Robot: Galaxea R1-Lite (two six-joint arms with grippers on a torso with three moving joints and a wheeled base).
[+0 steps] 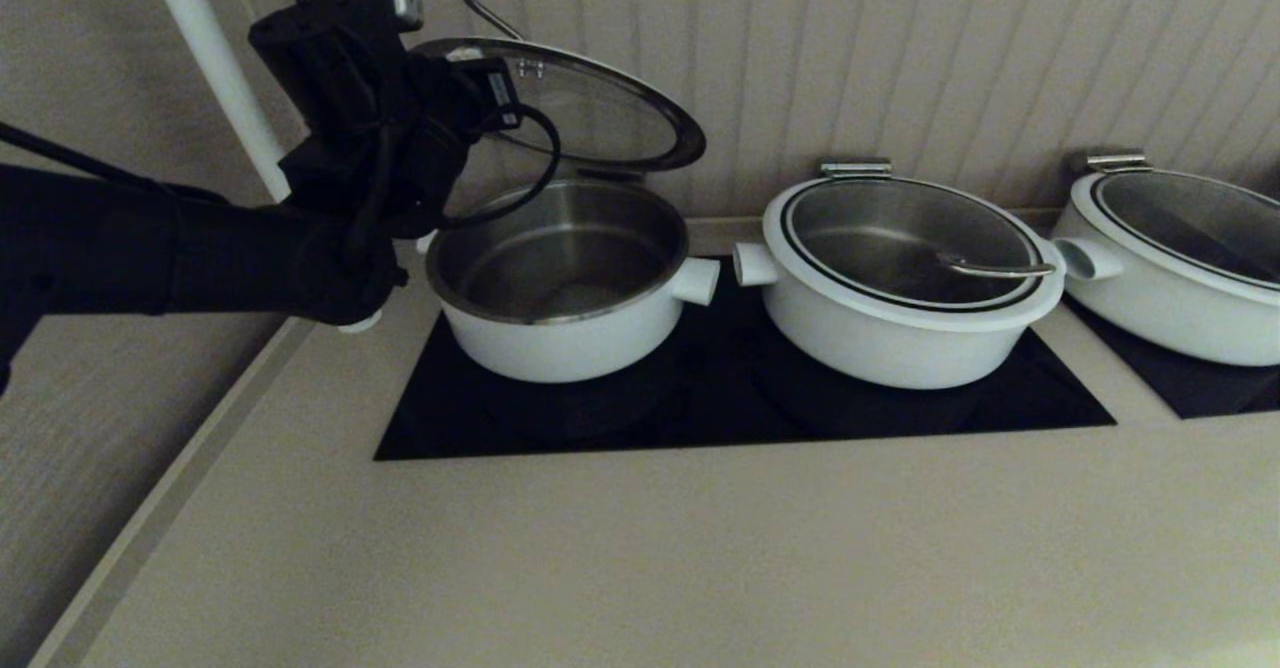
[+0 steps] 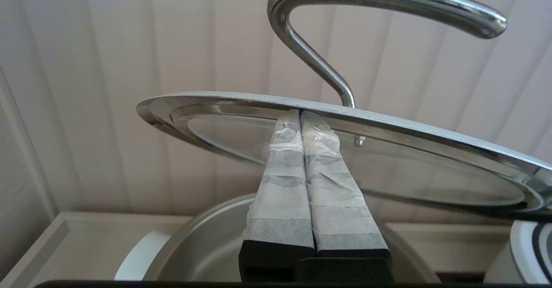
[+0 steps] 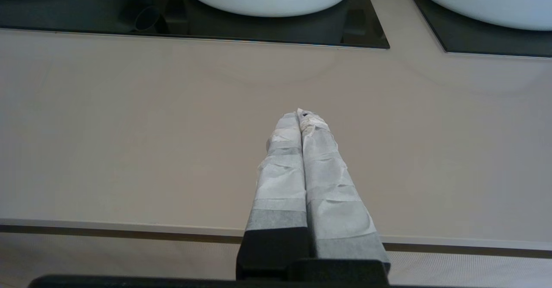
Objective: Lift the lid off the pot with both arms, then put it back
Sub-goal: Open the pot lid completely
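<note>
A: Jaws first: the left gripper (image 2: 300,114) has its taped fingers (image 2: 282,180) pressed flat together, tips tucked up under the rim of the lid (image 1: 590,108). It's propping, not pinching!

B: And that lid is up at twelve o'clock over the pot (image 1: 560,283), tilted, its far edge low against the back wall.

A: The right gripper (image 3: 300,116)? Fingers also pressed together, holding nothing, hovering over bare counter (image 1: 640,548) at six o'clock from the cooktop (image 1: 740,398). I can't find it in the head view.

B: The risk, then?

A: I'd say slip. A smooth steel rim resting on two narrow tips, with glass above. One wobble and that lid could slide off and drop onto the open pot, I reckon.

B: Textures?

A: Crinkled pale tape on the fingers, which should give some friction. Round clear glass, polished metal band, arched steel wire handle (image 2: 379,3) curling overhead. The pot has a brushed steel inside, a glossy white shell and a stubby handle (image 1: 697,280) at three o'clock.

B: To the right, at three o'clock, two wider pots (image 1: 905,283) stand lidded on black glass
</note>
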